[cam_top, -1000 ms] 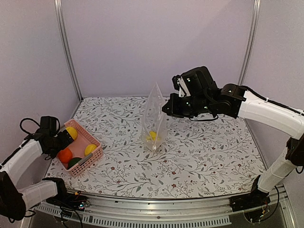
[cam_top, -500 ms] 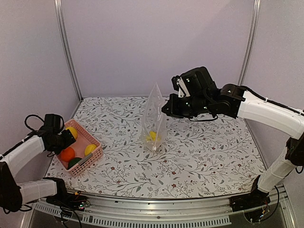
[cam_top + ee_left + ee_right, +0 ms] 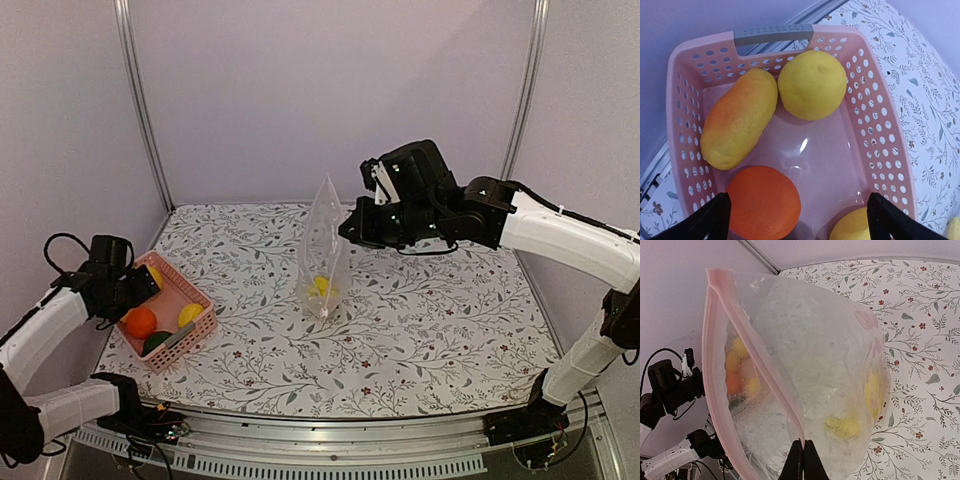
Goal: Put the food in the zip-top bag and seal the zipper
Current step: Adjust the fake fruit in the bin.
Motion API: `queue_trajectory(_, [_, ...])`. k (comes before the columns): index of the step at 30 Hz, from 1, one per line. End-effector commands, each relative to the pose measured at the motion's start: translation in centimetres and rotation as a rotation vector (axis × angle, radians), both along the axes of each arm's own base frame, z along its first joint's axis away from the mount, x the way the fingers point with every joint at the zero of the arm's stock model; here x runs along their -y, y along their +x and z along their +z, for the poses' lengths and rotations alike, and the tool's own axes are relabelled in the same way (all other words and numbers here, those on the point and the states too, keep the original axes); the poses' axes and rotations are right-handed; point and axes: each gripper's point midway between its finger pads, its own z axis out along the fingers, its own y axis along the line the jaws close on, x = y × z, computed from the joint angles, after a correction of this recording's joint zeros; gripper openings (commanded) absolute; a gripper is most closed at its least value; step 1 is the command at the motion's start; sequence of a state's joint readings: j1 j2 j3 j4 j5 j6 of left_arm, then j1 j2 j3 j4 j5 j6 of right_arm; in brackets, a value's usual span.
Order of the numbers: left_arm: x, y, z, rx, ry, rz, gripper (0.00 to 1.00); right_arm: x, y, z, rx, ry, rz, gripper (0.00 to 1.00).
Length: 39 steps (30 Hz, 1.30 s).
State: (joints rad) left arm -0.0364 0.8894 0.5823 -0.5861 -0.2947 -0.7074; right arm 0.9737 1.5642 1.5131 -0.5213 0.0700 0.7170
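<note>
The clear zip-top bag [image 3: 324, 255] hangs upright over the table's middle with yellow fruit [image 3: 320, 286] in its bottom. My right gripper [image 3: 347, 228] is shut on the bag's mouth edge; in the right wrist view the pink zipper strip [image 3: 757, 367] runs into the closed fingertips [image 3: 803, 458], and yellow fruit [image 3: 845, 427] shows inside. My left gripper [image 3: 797, 220] is open just above the pink basket [image 3: 890, 145], which holds an orange [image 3: 762, 207], a yellow-orange oblong fruit [image 3: 740, 117], a round yellow fruit [image 3: 812, 84] and another yellow piece [image 3: 852, 227]. A dark green piece [image 3: 157, 341] lies in the basket.
The pink basket [image 3: 196, 300] stands at the table's left edge, with a grey handle [image 3: 772, 35] on its far end. Metal frame posts [image 3: 140, 100] stand at the back corners. The right arm [image 3: 560, 235] reaches across the back right.
My left gripper has shifted a little over the basket's far end. The right gripper and the bag have stayed put.
</note>
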Motion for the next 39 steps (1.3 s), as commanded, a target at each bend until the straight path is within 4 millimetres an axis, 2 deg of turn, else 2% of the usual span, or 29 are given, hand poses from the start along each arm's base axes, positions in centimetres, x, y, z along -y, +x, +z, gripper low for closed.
queue_trajectory(1, [-0.8, -1.5, -2.8, -0.092, -0.044, 0.042, 0.95, 0.1, 0.2, 1.0, 0.017, 0.027, 0.0, 0.0])
queue_trajectory(8, [-0.6, -1.0, -4.9, -0.16, -0.047, 0.017, 0.81, 0.4, 0.2, 1.1, 0.023, 0.024, -0.011, 0.0])
queue_trajectory(17, [0.1, -0.4, -6.6, -0.196, -0.077, -0.015, 0.77, 0.5, 0.3, 1.1, 0.024, 0.021, -0.015, 0.0])
queue_trajectory(21, [1.0, 0.4, -5.9, -0.158, -0.112, -0.054, 0.63, 0.6, 0.4, 1.1, 0.025, 0.018, -0.021, 0.0])
queue_trajectory(26, [5.1, 3.1, -4.0, -0.043, -0.221, -0.227, 0.63, 0.5, 0.5, 1.3, 0.029, 0.019, -0.025, 0.0])
queue_trajectory(31, [8.1, 5.0, -1.1, 0.012, -0.206, -0.37, 0.62, 0.2, 0.5, 1.1, 0.02, 0.022, -0.019, 0.0])
queue_trajectory(33, [8.3, 5.2, 0.3, 0.025, -0.178, -0.384, 0.63, 0.3, 0.5, 1.0, 0.016, 0.021, -0.019, 0.0])
queue_trajectory(36, [7.8, 4.6, 1.2, -0.011, -0.148, -0.373, 0.63, 0.4, 0.5, 1.1, 0.015, 0.024, -0.023, 0.0])
queue_trajectory(39, [7.9, 3.8, 0.5, -0.098, -0.14, -0.397, 0.68, 0.5, 0.4, 1.2, 0.016, 0.026, -0.027, 0.0])
